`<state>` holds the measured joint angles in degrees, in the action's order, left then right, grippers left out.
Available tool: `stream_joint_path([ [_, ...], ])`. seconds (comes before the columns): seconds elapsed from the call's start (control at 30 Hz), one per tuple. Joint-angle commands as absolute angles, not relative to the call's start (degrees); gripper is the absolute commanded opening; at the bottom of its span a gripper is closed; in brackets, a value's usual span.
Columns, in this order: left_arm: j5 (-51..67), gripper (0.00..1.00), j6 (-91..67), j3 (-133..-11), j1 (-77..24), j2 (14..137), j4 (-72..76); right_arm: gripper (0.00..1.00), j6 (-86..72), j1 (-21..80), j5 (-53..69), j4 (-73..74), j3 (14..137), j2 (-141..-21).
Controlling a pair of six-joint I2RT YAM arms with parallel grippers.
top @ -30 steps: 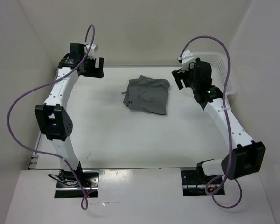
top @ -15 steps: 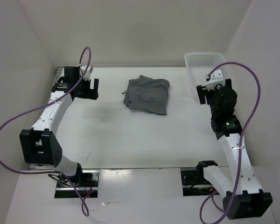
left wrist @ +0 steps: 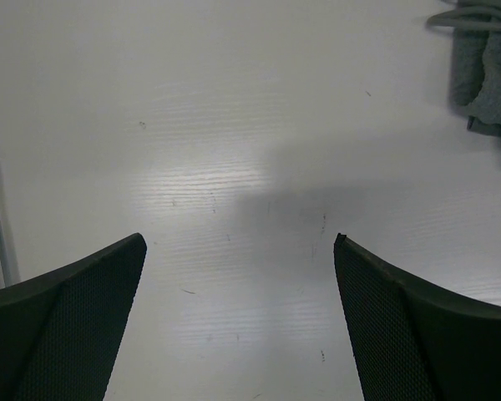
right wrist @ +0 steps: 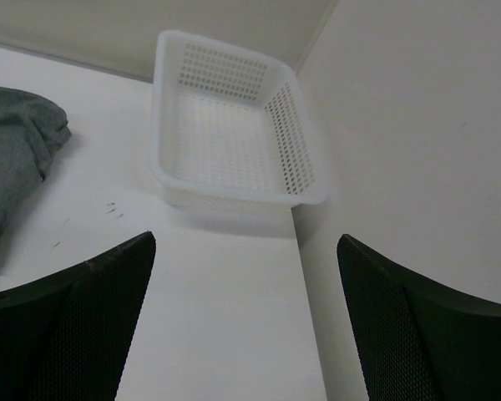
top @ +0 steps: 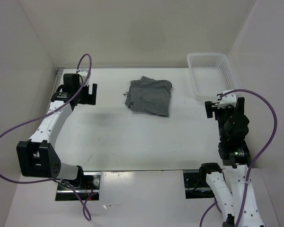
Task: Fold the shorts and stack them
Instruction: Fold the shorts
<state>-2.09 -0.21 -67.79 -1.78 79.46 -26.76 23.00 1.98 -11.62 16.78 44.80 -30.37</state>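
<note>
One white table [top: 132, 137] is spread under both pincers. Its smooth top gives cloth little grip, so a bundle pushed from the side is likely to be slid rather than lifted.

Ahead of the right pincer [right wrist: 246, 238], and near it, the basket [right wrist: 234, 196] is set beside the wall. It could be clipped or shoved by a reach swung wide.

The shorts [top: 149, 97] are laid in a folded grey bundle, well apart from both pincers. They are found ahead and to the right of the left pincer [left wrist: 238, 242], and ahead and to the left of the right one. The fold appears done, though its edges are seen to be uneven, so the task is judged near its end. If the bundle is gripped by its top layer only, the fold would be pulled open. If it is nudged by a finger in passing, the layers could be dragged askew.

Both pincers are held wide open with nothing between the fingers, so nothing can be dropped. A low sweep over the cloth could snag it, though.
</note>
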Motion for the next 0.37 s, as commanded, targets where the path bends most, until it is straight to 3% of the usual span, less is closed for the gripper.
stream_joint_path([
  [0.0, -4.48, 1.0, 0.0, -67.32, -1.58, 76.73, -23.91, 0.94, 21.63, 1.58, -11.78, 17.58, 43.95, -29.88],
  [0.33, -2.72, 1.0, 0.0, -66.18, -1.58, 75.5, -23.38, 0.94, 21.09, 1.58, -11.25, 18.11, 41.67, -28.21],
])
